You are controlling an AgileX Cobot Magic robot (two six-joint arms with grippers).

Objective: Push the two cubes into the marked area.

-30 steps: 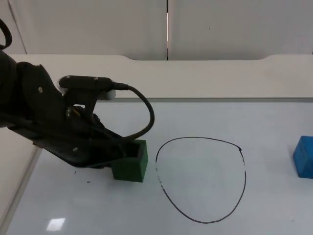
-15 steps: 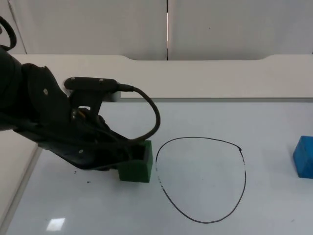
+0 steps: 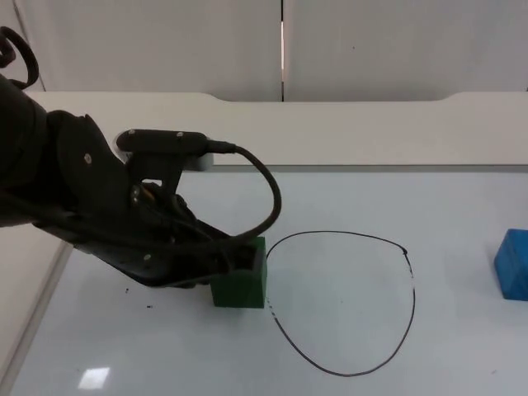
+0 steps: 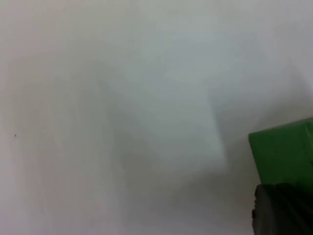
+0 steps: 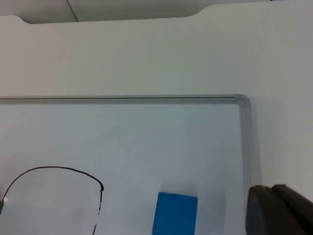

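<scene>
Left arm low over a white board, its left gripper (image 3: 235, 262) against the solid green cube (image 3: 240, 283).
No legible writing. The green cube touches the hand-drawn black oval outline (image 3: 341, 302) at its left edge; the solid blue cube (image 3: 512, 264) lies well right of it. Both grippers are shut. The right gripper (image 5: 281, 210) waits high up, off to the right of the blue cube.

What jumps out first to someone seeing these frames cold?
The left arm's bulk, low over the table's left side, with the left gripper pressed behind the green cube, which sits right at the left edge of the drawn black outline. Next, the blue cube, alone at the table's far right, well outside that outline.
</scene>
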